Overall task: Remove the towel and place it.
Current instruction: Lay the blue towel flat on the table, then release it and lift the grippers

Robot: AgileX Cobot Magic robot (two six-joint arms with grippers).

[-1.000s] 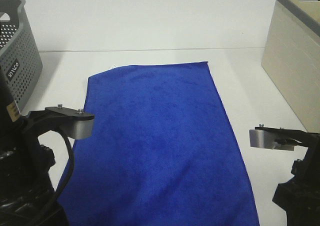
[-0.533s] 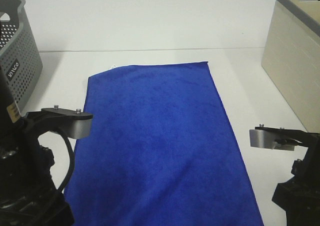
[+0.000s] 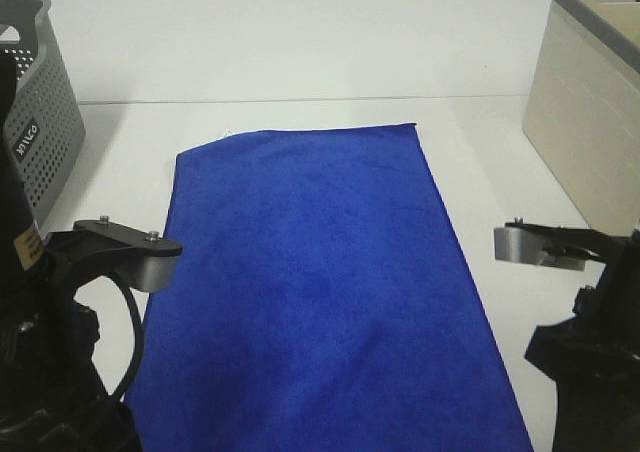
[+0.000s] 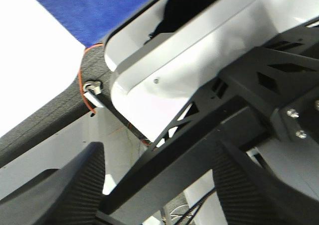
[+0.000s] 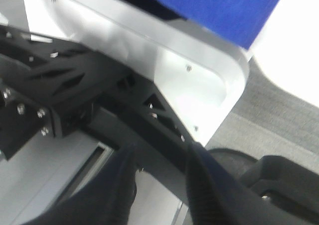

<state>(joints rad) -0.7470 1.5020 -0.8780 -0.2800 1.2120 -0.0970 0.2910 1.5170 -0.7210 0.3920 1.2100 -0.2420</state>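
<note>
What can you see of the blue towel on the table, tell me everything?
The towel is a plain royal-blue plush cloth, microfibre by its look, spread flat lengthwise on the white table. A small white tag peeks from its far left corner. Its near end runs out of view. Nothing rests on it.

Left arm's grey metal wrist bracket (image 3: 140,259) dropped toward near end of royal-blue plush towel (image 3: 320,272); left gripper (image 4: 157,155) jaws opened, nothing between; right arm's grey bracket (image 3: 535,247) nudged towel-ward

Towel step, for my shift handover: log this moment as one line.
towel: spread flat on table | left hand: open, empty | right hand: open, empty
</note>
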